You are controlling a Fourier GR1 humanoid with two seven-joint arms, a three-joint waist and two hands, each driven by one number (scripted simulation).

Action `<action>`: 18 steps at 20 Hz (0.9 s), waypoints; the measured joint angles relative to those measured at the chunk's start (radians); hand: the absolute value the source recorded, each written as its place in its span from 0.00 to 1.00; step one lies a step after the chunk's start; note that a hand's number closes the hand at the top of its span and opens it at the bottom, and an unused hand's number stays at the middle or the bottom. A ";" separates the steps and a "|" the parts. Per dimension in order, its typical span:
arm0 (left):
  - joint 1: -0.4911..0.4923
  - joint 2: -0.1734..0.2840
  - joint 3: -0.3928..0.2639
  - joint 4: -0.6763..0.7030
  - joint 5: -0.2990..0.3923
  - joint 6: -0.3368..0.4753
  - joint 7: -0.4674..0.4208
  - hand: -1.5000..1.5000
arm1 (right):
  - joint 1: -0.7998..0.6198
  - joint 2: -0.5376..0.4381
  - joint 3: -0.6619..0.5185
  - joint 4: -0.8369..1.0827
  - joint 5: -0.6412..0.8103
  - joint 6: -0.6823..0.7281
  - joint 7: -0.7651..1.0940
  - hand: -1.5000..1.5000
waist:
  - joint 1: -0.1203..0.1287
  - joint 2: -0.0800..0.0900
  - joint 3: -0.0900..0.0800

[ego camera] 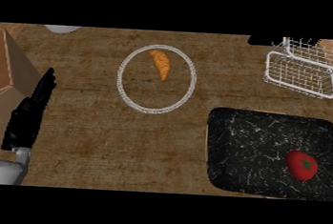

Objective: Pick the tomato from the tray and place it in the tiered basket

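Observation:
A red tomato (302, 164) with a green stem lies on the black marbled tray (252, 137) at the lower right, near the tray's right side. The white wire tiered basket (303, 68) stands at the upper right, beyond the tray. My left hand (29, 114) shows at the left edge, fingers straight and pointing up, resting far from the tomato. My right hand shows nowhere in the head view.
A plate (156, 78) with a white rim sits in the middle of the wooden counter and holds a croissant (160, 63). A brown box (4, 65) stands at the left edge, close to my left hand. Part of a white object (63, 29) peeks in at the top.

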State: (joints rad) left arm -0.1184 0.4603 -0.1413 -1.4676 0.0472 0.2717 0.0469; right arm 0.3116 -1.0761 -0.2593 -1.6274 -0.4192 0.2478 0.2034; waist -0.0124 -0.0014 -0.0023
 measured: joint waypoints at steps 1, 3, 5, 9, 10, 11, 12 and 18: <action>0.005 0.005 0.007 0.002 0.002 -0.008 -0.006 0.50 | -0.007 -0.013 0.004 -0.012 0.003 0.013 0.028 0.00 | 0.003 0.000 0.000; -0.024 -0.006 0.007 0.019 -0.005 -0.014 0.010 0.50 | -0.042 -0.026 0.026 -0.040 0.010 0.020 0.102 0.00 | 0.008 0.001 0.001; -0.029 -0.019 0.006 0.021 -0.014 -0.017 0.013 0.50 | -0.088 -0.023 0.051 -0.060 0.016 0.016 0.182 0.00 | 0.013 0.002 0.001; -0.050 -0.024 0.029 0.042 -0.017 -0.040 0.005 0.50 | -0.172 -0.006 0.112 -0.070 0.037 0.016 0.327 0.00 | 0.019 0.003 0.001; -0.040 -0.026 0.029 0.031 -0.023 -0.039 0.006 0.50 | -0.188 0.005 0.131 -0.080 0.042 0.013 0.363 0.00 | 0.020 0.003 0.001; -0.036 -0.033 0.032 0.037 -0.025 -0.039 -0.004 0.50 | -0.200 0.018 0.153 -0.087 0.053 0.012 0.391 0.00 | 0.020 0.003 0.001; -0.041 -0.036 0.031 0.035 -0.032 -0.040 0.004 0.50 | -0.224 0.030 0.172 -0.067 0.062 0.023 0.406 0.00 | 0.022 0.003 0.001; -0.059 -0.068 0.046 0.063 -0.062 -0.047 0.001 0.50 | -0.322 0.086 0.245 -0.045 0.128 0.072 0.536 0.00 | 0.019 0.003 0.002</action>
State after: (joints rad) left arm -0.1778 0.3922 -0.0953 -1.4049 -0.0144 0.2246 0.0477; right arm -0.0103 -0.9900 -0.0147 -1.6726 -0.2909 0.3202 0.7395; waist 0.0064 0.0015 -0.0004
